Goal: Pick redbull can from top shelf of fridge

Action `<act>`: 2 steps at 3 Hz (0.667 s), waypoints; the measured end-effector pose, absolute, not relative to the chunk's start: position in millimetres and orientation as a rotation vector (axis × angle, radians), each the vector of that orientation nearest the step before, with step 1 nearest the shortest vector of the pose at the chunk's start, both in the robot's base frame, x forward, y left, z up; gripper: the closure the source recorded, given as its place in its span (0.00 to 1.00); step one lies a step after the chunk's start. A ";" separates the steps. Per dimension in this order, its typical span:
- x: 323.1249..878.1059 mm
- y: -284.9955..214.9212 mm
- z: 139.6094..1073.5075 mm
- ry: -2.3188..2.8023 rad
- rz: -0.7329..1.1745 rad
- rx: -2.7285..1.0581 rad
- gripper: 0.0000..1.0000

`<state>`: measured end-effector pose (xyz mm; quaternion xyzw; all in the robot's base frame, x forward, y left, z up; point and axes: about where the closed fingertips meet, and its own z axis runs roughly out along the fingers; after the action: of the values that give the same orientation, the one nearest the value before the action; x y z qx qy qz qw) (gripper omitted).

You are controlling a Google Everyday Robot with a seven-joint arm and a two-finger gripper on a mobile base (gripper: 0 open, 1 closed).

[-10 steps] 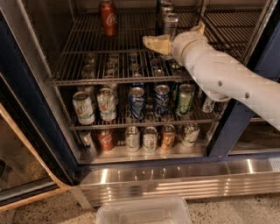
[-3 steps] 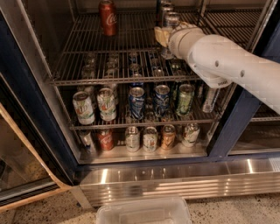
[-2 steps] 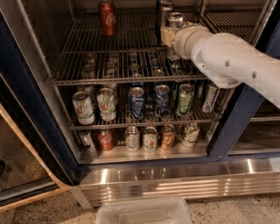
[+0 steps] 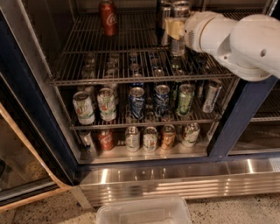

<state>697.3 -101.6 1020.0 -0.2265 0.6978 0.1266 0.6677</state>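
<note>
The end effector (image 4: 176, 29) reaches deep into the fridge (image 4: 227, 127) at the redbull can (image 4: 180, 9), standing far right on the top shelf (image 4: 109, 57). It has gripped the can. The arm comes in from the right, probably to clear the door frame. Two tall cans share that corner, the second (image 4: 163, 22) just left. One Coke can (image 4: 107, 17) stands well apart, far left.

A speckled stone-like floor (image 4: 232, 210) runs along the bottom of the view, with a clear plastic bin (image 4: 142, 213) standing on it at the bottom centre. At the left, a glass door panel (image 4: 15, 168) edged by a tan strip (image 4: 33, 148) angles outward under dim, warm light. The gripper (image 4: 177, 28) is at the upper right, well above the floor.
</note>
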 end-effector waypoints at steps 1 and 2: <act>690.8 -95.8 1015.7 1.587 0.311 -0.542 1.00; 687.7 -92.5 1016.0 1.588 0.315 -0.548 1.00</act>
<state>687.7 -92.5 1016.0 -0.2420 0.7009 0.1392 0.6564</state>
